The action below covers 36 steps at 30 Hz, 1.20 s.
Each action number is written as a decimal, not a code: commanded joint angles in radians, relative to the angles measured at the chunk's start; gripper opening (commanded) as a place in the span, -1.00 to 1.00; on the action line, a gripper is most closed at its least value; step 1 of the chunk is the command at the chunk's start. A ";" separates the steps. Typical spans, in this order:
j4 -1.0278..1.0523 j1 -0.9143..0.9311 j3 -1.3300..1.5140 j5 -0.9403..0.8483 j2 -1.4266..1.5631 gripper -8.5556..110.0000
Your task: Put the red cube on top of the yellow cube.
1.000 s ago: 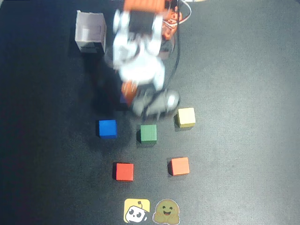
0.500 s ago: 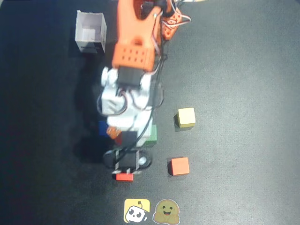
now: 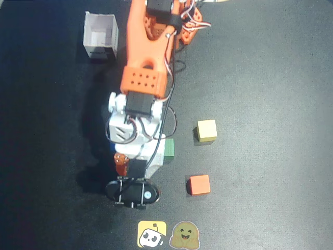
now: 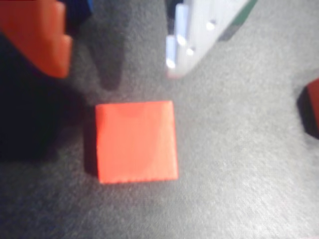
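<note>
In the wrist view you see the red cube point(image 4: 136, 142) lying flat on the dark table point(image 4: 239, 199), edges square to the frame, no long axis. The gripper point(image 4: 117, 62) hangs above with fingers spread, touching nothing. The yellow cube point(image 3: 206, 130) sits well apart, open table around it.
</note>
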 commanded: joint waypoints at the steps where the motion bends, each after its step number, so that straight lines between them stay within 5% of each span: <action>1: -0.002 -0.009 -0.063 0.014 -0.017 -0.59; 36: -0.156 -0.038 -0.094 0.080 -0.230 -0.50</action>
